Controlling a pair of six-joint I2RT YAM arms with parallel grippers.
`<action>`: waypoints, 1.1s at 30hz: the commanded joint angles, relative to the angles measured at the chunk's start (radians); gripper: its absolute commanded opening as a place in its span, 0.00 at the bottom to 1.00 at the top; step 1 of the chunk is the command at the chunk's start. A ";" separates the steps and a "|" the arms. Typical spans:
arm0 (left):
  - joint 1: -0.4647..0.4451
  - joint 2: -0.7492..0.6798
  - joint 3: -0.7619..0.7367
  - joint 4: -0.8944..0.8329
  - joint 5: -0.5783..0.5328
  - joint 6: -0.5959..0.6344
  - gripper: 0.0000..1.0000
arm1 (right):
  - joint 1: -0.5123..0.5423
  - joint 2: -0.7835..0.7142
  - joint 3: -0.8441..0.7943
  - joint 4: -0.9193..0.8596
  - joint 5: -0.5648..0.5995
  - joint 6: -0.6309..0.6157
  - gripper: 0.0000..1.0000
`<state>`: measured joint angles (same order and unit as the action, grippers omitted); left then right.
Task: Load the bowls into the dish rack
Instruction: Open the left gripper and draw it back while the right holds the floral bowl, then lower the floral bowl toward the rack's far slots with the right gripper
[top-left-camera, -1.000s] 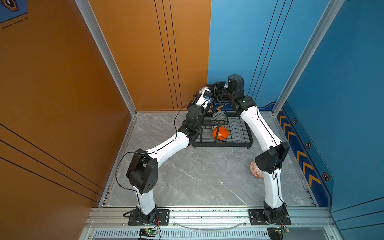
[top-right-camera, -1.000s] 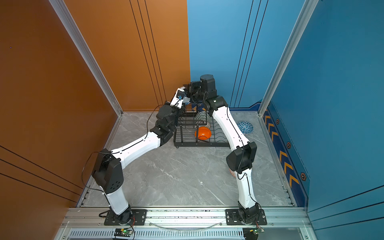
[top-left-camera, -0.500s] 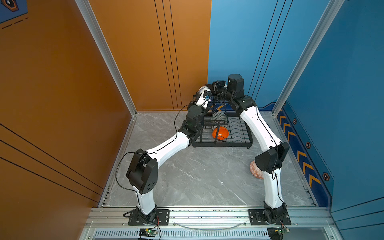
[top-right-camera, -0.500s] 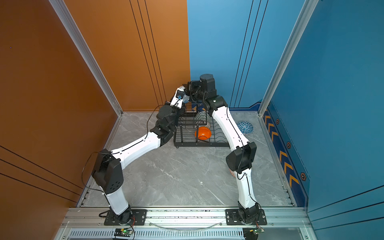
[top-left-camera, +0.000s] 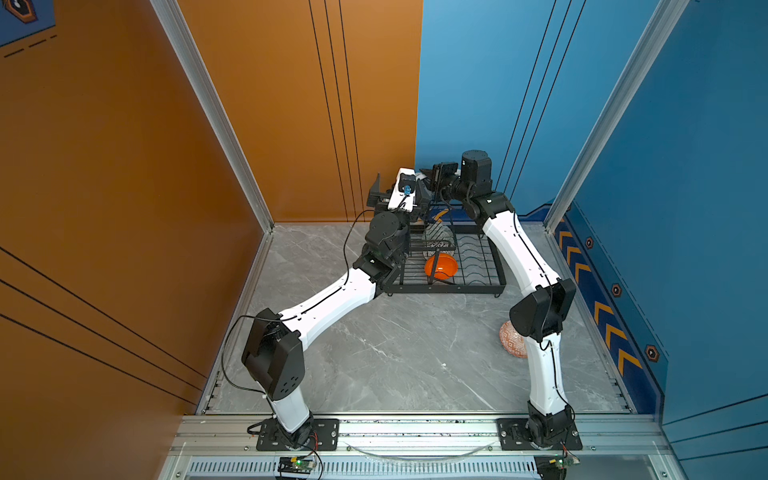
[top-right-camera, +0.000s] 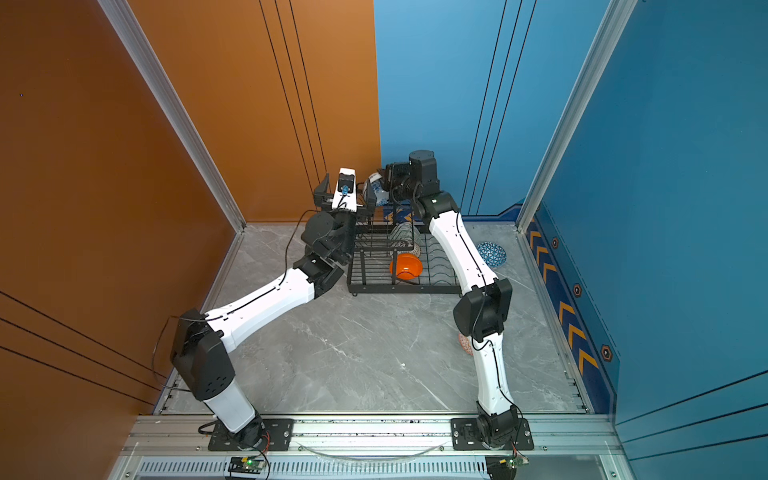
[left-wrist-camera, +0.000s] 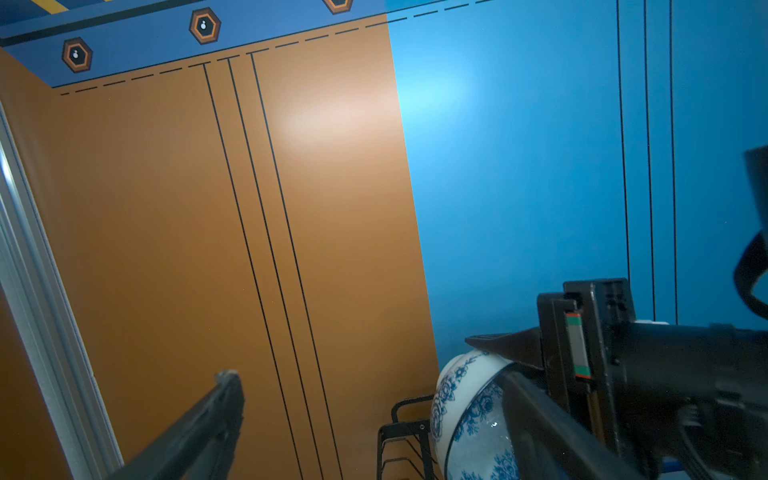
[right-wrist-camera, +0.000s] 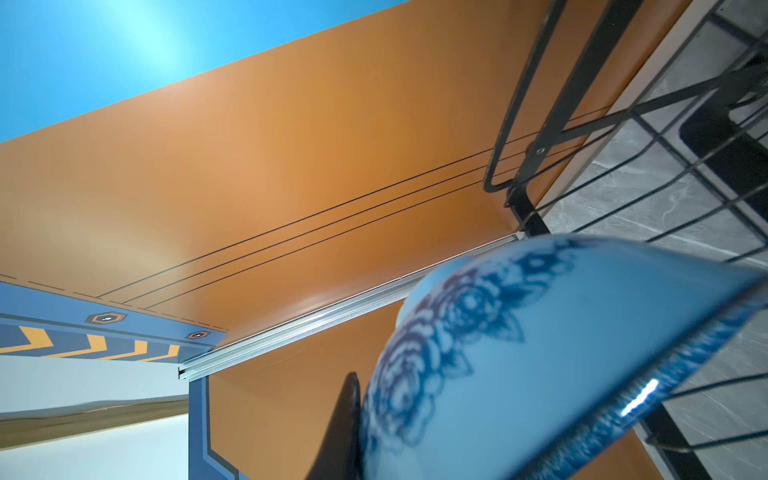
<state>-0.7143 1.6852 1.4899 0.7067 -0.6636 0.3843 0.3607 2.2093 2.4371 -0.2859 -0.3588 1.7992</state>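
Two arms meet high over the back of the dish rack (top-left-camera: 457, 287), which stands at the far end of the grey table (top-left-camera: 395, 353)

Wrist views only – the grip:
- Left wrist view: right gripper (left-wrist-camera: 484, 357) clenched on the rim of the blue-floral bowl (left-wrist-camera: 465, 415), with one finger (left-wrist-camera: 511, 345) on the outer wall and its partner hidden
- Left gripper (left-wrist-camera: 368, 376) released, fingers (left-wrist-camera: 199, 428) spread wide. The bowl sits by one of them; contact cannot be told
- Part of the rack shows just below the bowl, so the bowl hangs in the air above the rack, not yet set in it
- Right wrist view: the same bowl, blurred, fills the lower frame, with rack wires behind it

Top views only – the rest of the load:
- Orange bowl (top-left-camera: 441, 266) stands on edge in the base tray, in both top views
- Pale patterned bowl (top-left-camera: 436, 240) stands just behind it, its pattern too small to read
- Blue triangle-patterned bowl (top-right-camera: 491, 254) shows in a top view, on the table to the right of the rack and apart from it
- Orange-red geometric bowl (top-left-camera: 510, 338) lies on the table, partly behind the right arm's elbow

Against a second ago: the left fingers were close together at the floral bowl and now stand wide. The right grip, the rack and the other bowls are unchanged
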 joint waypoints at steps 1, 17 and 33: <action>-0.005 -0.056 -0.013 -0.032 -0.084 -0.074 0.98 | -0.023 -0.033 0.011 0.117 -0.024 -0.037 0.00; 0.081 0.040 0.446 -0.844 0.397 -0.615 0.98 | -0.223 -0.209 -0.218 0.287 -0.178 -0.220 0.00; 0.083 0.252 0.712 -1.090 0.706 -0.700 0.98 | -0.390 -0.340 -0.576 0.412 -0.302 -0.351 0.00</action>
<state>-0.6506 1.9331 2.1715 -0.3092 -0.0750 -0.3080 -0.0338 1.9358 1.8938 0.0723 -0.6296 1.5406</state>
